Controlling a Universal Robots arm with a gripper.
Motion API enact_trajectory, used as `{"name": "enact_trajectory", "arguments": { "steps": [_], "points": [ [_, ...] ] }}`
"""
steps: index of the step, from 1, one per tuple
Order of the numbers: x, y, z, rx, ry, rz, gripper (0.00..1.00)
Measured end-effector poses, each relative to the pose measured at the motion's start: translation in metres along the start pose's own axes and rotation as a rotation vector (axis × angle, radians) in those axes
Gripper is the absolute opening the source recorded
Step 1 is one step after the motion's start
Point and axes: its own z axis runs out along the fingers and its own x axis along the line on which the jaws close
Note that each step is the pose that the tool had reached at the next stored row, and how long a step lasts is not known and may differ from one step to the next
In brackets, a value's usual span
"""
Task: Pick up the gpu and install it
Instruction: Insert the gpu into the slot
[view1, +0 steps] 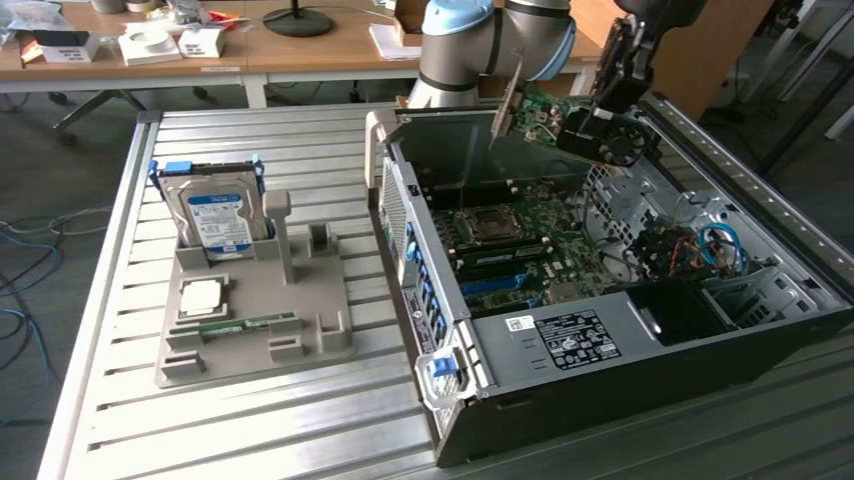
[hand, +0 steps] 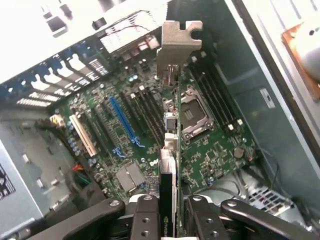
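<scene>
My gripper (view1: 591, 118) hangs over the far side of the open computer case (view1: 587, 340), shut on the gpu (view1: 541, 113). The card is tilted in the air, its silver bracket (view1: 503, 105) pointing to the exterior view's left and its black fan side facing the exterior camera. In the wrist view the gpu (hand: 169, 165) shows edge-on between my fingers (hand: 145, 217), with the bracket (hand: 177, 42) at its far end. Below it lies the green motherboard (hand: 215, 150) with a blue slot (hand: 122, 120) and the processor socket (hand: 195, 112). The card is well above the board and touches nothing.
A grey parts holder (view1: 254, 345) on the slatted metal table carries an upright blue-labelled hard drive (view1: 216, 215), a square chip (view1: 200, 297) and a green memory stick (view1: 238, 325). Cables (view1: 701, 250) sit in the case's right bay. A cluttered wooden desk (view1: 307, 50) stands behind.
</scene>
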Motion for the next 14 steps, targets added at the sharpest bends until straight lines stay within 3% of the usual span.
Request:
{"name": "enact_trajectory", "arguments": {
  "steps": [14],
  "points": [
    [0.0001, 0.0000, 0.0012, -0.0052, 0.0159, -0.252, 0.26]
  ]
}}
